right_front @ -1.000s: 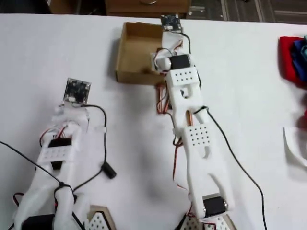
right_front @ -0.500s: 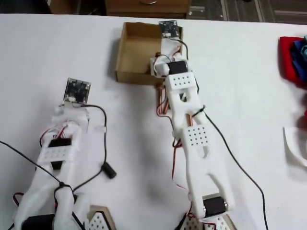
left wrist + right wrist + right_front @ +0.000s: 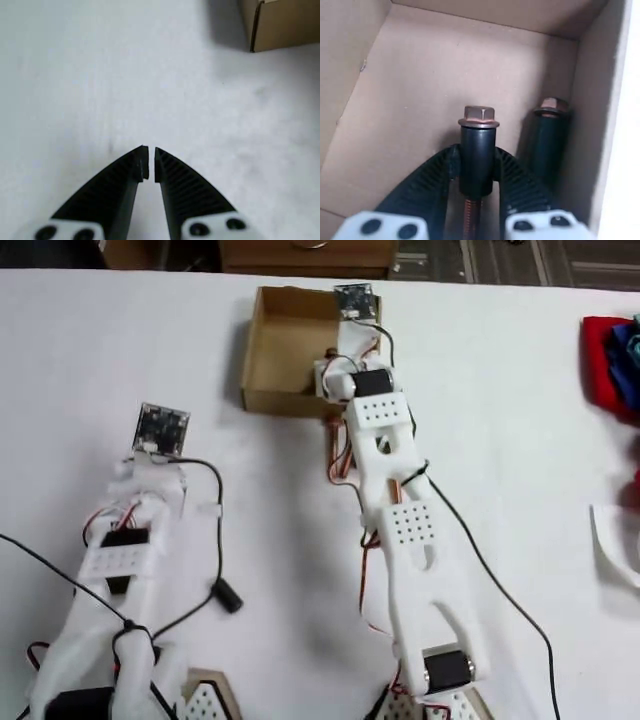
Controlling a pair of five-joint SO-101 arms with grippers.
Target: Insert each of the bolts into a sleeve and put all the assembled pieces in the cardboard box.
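Strong, even light, seemingly from above, floods the flat white worktop (image 3: pixel 120 340) in the high view and leaves it close to washed out; the arms (image 3: pixel 400 500) throw only faint, soft-edged shadows. The open brown cardboard box (image 3: pixel 290 345) is darker along its inner walls. In the left wrist view a grey shadow spreads beside the box corner, and the left gripper (image 3: pixel 149 162) shows dark jaws against the glare. The right wrist view is dimmer: the black cylindrical sleeve (image 3: pixel 477 150) and second black sleeve (image 3: pixel 547 145) swallow light, 2 copper-coloured hex bolt heads carry a dull sheen, and shade gathers in the corner.
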